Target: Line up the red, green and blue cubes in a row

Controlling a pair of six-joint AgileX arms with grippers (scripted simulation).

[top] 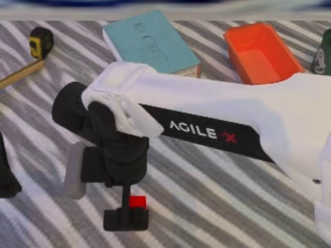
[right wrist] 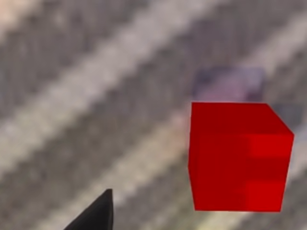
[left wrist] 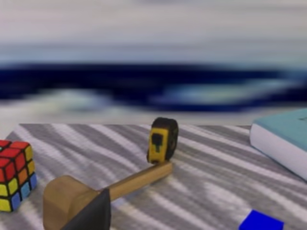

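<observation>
While right arm stretches across grey-striped tablecloth, right gripper hangs low at 6 o'clock, red cube just beside it; finger spread: cannot tell. Blue cube shows in left wrist view. Teal book at 12 o'clock, orange bin at 1, tape measure at 10. Blurred blue-white backdrop beyond table.

- The right arm has the white word "AGILE" and a red "X" on its black stripe.
- The blue book has letters on its cover, too faint to read.
</observation>
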